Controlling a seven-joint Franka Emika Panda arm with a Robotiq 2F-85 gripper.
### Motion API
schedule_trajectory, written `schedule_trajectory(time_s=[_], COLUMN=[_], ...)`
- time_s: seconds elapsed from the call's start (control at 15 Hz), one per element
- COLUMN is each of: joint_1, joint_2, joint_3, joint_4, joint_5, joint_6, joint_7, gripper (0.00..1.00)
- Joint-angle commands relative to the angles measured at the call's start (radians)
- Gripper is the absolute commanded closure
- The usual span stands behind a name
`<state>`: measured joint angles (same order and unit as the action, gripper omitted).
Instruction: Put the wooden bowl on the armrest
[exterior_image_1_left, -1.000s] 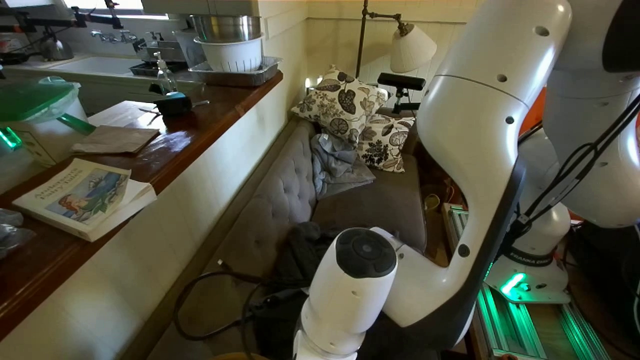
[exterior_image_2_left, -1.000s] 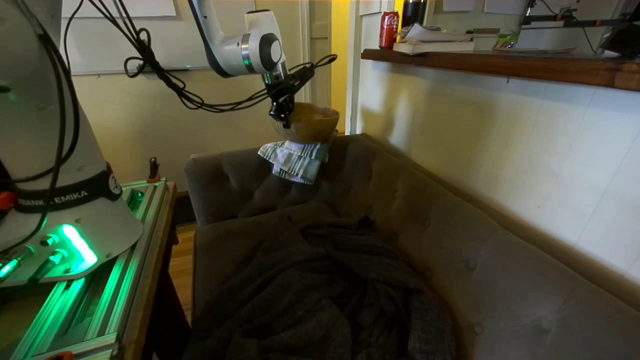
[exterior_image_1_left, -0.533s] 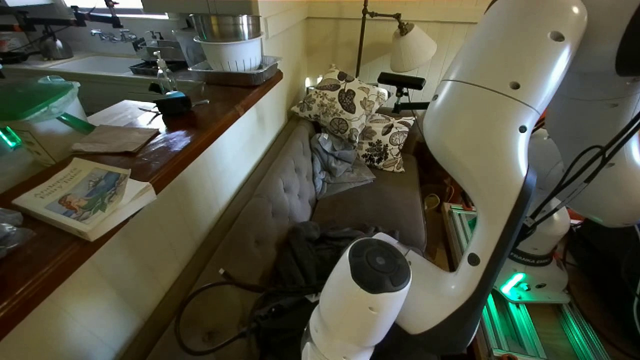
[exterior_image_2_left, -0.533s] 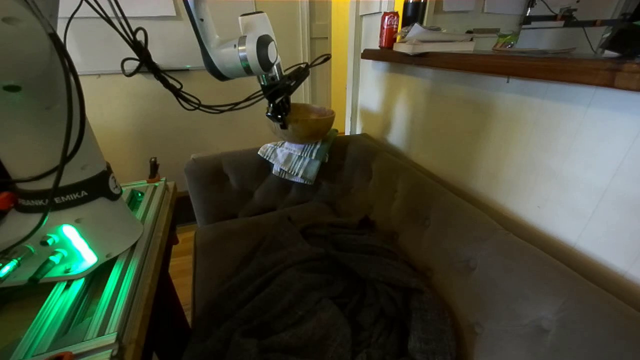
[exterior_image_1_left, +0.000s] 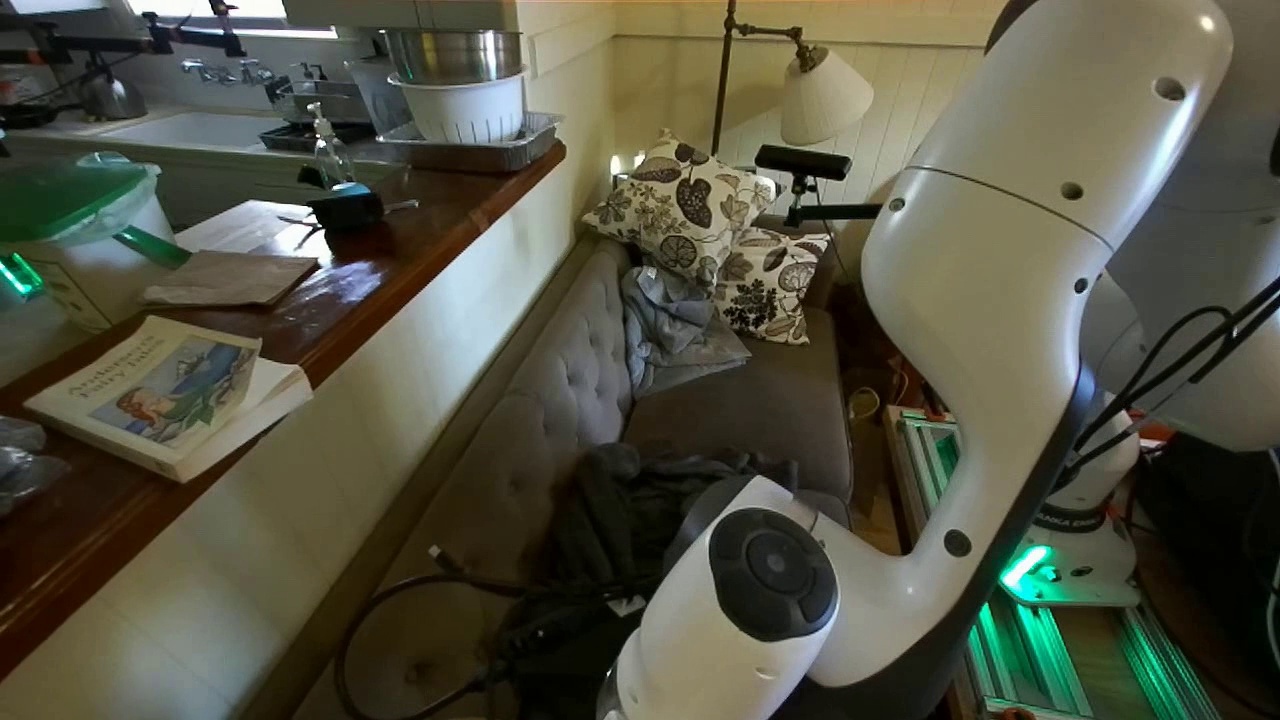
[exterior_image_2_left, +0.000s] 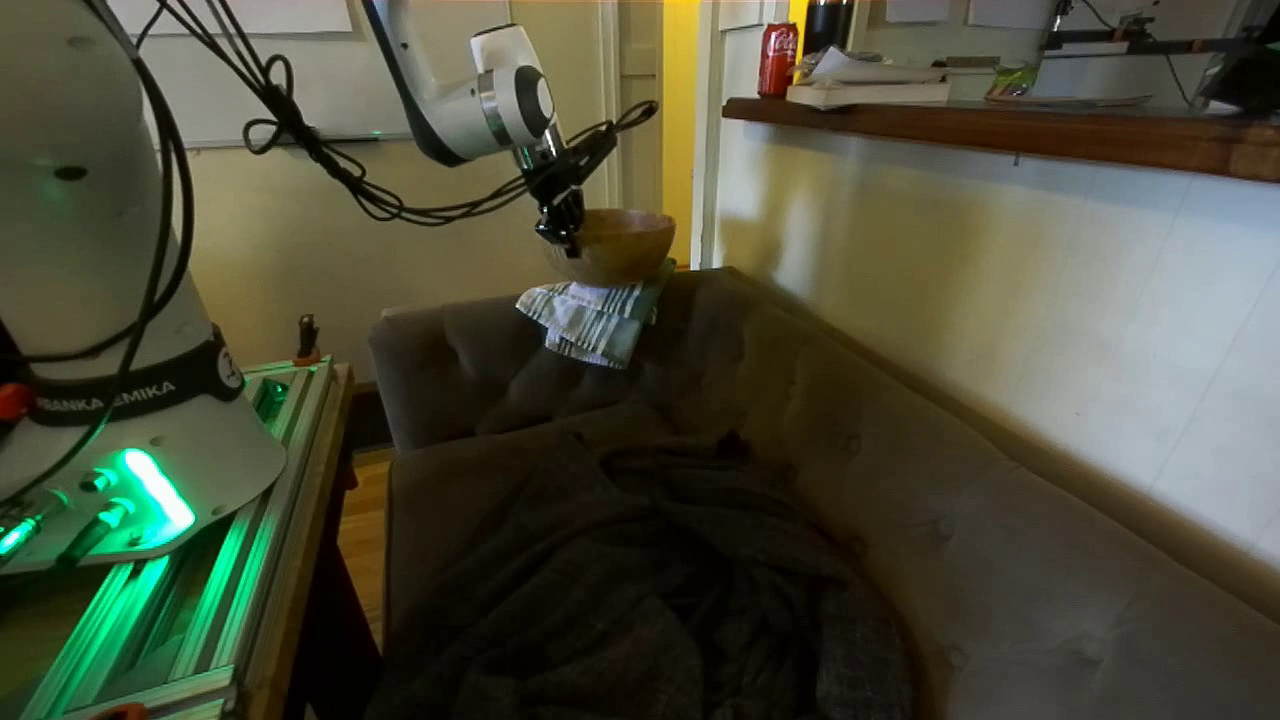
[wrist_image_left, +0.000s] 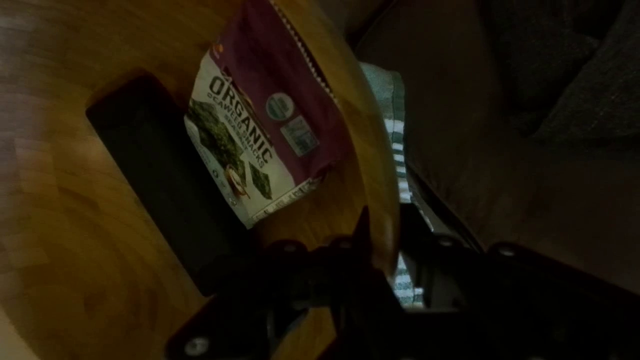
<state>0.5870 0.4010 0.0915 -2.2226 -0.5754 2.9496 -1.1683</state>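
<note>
The wooden bowl (exterior_image_2_left: 628, 248) is light brown and wide, at the far end of the sofa in an exterior view. It is over the sofa's armrest (exterior_image_2_left: 460, 345), where a striped cloth (exterior_image_2_left: 590, 320) is draped. The bowl's underside meets the cloth in the picture; I cannot tell whether it rests there. My gripper (exterior_image_2_left: 562, 238) is shut on the bowl's near rim. In the wrist view, the gripper (wrist_image_left: 385, 220) has one finger inside and one outside the bowl wall (wrist_image_left: 65, 240). A seaweed snack bag (wrist_image_left: 250, 120) and a black oblong object (wrist_image_left: 160, 175) lie inside the bowl.
A dark blanket (exterior_image_2_left: 640, 560) lies on the sofa seat. A wooden ledge (exterior_image_2_left: 1000, 125) on the wall bears a red can (exterior_image_2_left: 777, 60). A book (exterior_image_1_left: 160, 390) lies on the ledge in an exterior view. Black cables hang from the arm.
The arm has shifted a little; its forearm and wrist moved rightward in an exterior view. The bowl moved very slightly left, then partly back, still in my gripper.
</note>
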Motion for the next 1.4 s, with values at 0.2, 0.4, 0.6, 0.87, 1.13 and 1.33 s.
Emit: schedule_trajectory(time_s=[0.2,0.4,0.6,0.87,1.13,1.33], joint_1=[0.036,0.032,0.032,-0.036,-0.114,-0.144], joint_2=[0.003,0.002,0.001,-0.018,-0.035,-0.026], joint_3=[-0.023,-0.018,-0.018,0.054,0.153,0.199], joint_4=[0.032,0.039,0.047,0.051,0.065,0.090], joint_5=[-0.003,0.001,0.001,-0.024,0.020,0.028], joint_6=[-0.014,-0.018,-0.020,-0.122,-0.342,-0.429], joint_7=[0.017,0.012,0.013,0.024,-0.012,-0.021], gripper=[0.59,0.43,0.23,0.00,0.00,0.00])
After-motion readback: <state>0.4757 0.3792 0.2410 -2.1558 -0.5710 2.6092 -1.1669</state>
